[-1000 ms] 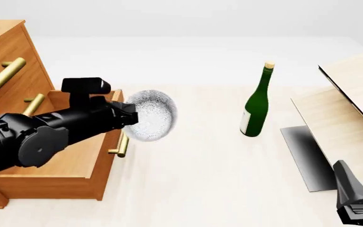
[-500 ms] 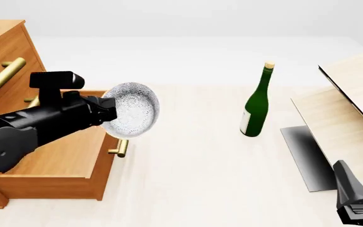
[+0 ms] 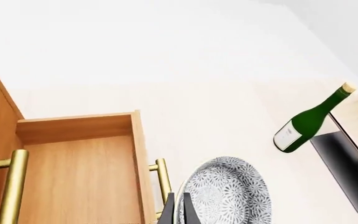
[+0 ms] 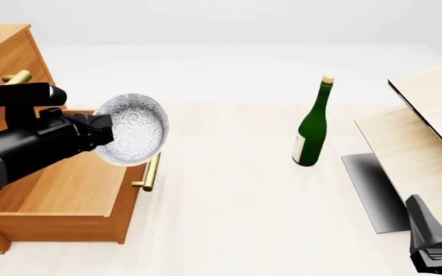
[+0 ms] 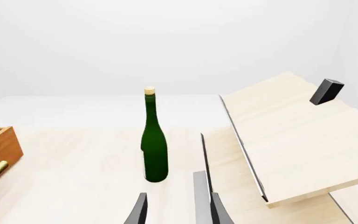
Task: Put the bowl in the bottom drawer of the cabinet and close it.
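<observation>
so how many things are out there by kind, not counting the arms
bowl: 1
bottle: 1
cabinet: 1
pale wooden boards: 2
total: 5

Illumination: bright, even, diffuse | Shadows: soft, faint, one dark patch under the pale boards (image 4: 425,155) | Glare: small highlights on bottle (image 4: 312,131) glass and brass handle (image 4: 150,172) | Focus: sharp throughout, no blur | Edge distortion: not evident
</observation>
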`<state>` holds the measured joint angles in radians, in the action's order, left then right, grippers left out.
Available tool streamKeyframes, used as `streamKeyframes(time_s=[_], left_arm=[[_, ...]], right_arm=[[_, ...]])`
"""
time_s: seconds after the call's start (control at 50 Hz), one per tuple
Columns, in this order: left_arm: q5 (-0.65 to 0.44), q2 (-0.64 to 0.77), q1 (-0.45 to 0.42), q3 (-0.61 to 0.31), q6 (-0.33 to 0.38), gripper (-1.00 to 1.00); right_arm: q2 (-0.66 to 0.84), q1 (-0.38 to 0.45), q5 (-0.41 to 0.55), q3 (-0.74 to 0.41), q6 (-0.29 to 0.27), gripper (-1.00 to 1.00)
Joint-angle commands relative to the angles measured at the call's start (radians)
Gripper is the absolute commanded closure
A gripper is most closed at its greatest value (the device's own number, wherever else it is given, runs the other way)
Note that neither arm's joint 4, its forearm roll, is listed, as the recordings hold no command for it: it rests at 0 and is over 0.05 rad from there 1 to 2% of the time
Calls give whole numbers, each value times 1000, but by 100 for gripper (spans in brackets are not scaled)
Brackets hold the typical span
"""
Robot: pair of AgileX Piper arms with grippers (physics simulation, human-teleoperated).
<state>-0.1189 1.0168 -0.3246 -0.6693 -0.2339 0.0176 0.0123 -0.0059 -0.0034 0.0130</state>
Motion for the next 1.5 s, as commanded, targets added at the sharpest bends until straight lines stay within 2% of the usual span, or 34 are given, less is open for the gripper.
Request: streamKeyframes(time_s=[0.02, 0.44, 0.76, 1.5], left_arm=[[-9, -43, 62, 14, 23, 100], [15, -48, 159, 51, 52, 100], [35, -28, 270, 74, 63, 100], [101, 24, 367, 150, 90, 100]], right_arm=[[0, 0, 0, 0, 0, -100], [0, 0, 0, 0, 0, -100], [0, 0, 0, 0, 0, -100], [11, 11, -7, 1, 10, -100]])
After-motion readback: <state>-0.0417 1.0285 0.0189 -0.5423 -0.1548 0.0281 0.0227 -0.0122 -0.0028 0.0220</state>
